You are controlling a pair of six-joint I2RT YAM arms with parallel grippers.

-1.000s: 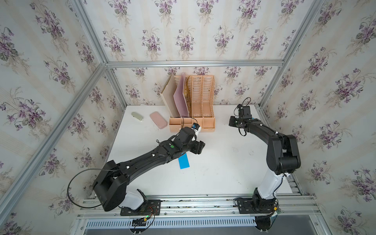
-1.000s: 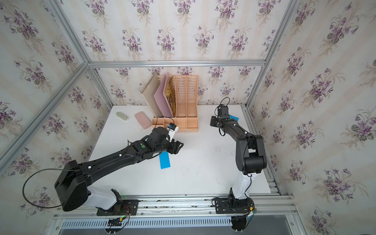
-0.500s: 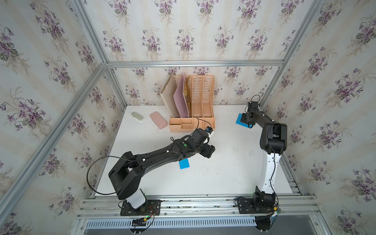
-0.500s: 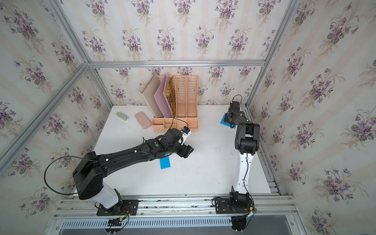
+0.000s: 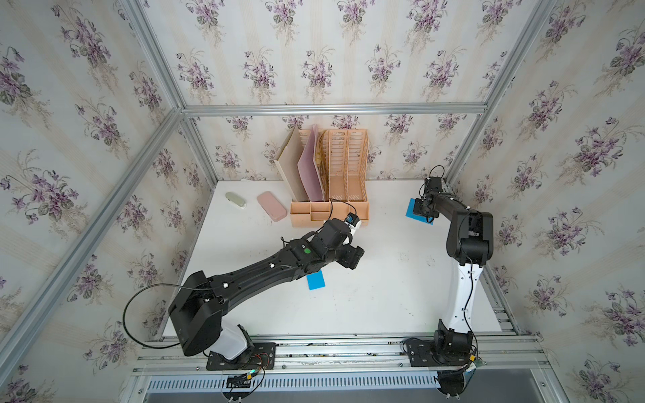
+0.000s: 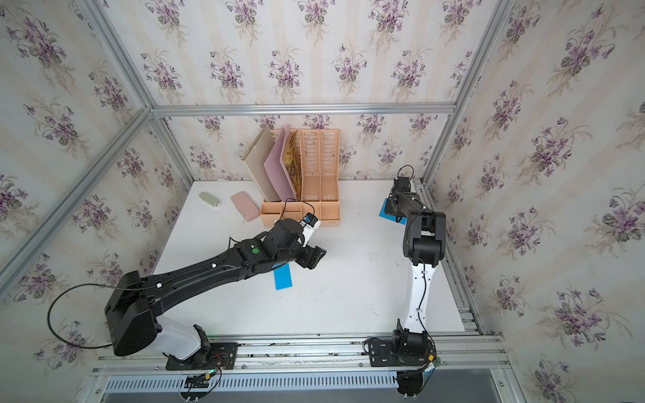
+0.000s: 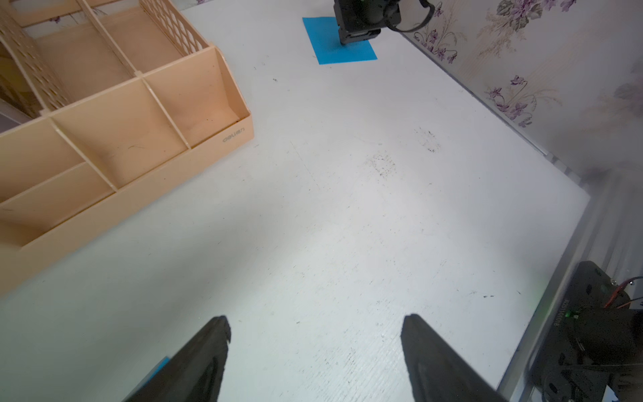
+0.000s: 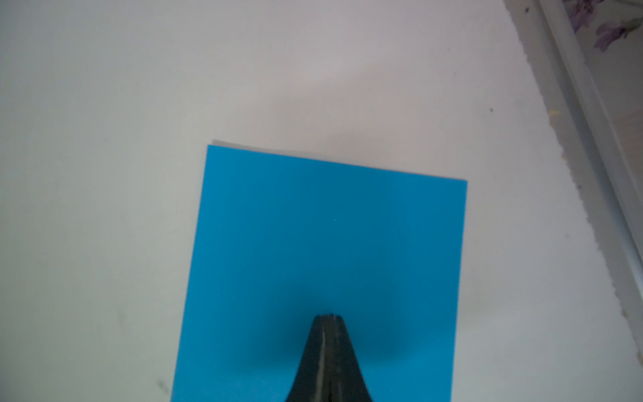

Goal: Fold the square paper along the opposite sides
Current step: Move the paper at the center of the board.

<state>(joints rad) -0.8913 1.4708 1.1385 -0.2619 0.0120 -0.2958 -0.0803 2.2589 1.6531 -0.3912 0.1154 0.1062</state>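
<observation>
- pressure at the far right corner of the white counter [image 5: 384, 296]: the right pincer [image 8: 327, 318], jaws closed tight with nothing between them, sets its tip on the flat blue square paper [image 8: 323, 226], likely to pin the sheet or flatten it.
- the left pincer [image 7: 315, 323] hangs over bare counter, jaws spread wide and empty, well apart from that sheet; it looks free to help.
- a narrow blue paper strip [image 5: 316, 281] lies mid-counter, partly under the left arm [image 5: 272, 268], apparently a sheet already folded in half.
- only the right wrist view shows a pale sliver along the square paper's far edge, hinting at a second layer beneath; whether this sheet is folded cannot be told for sure.
- only the left wrist view shows how wide the left pincer stands, the empty compartments of the peach plastic desk organiser [image 7: 208, 104], and a mere corner of the strip.
- both top views set sheet, strip and organiser on one counter, but there the right pincer's tip is hidden by its own wrist.
</observation>
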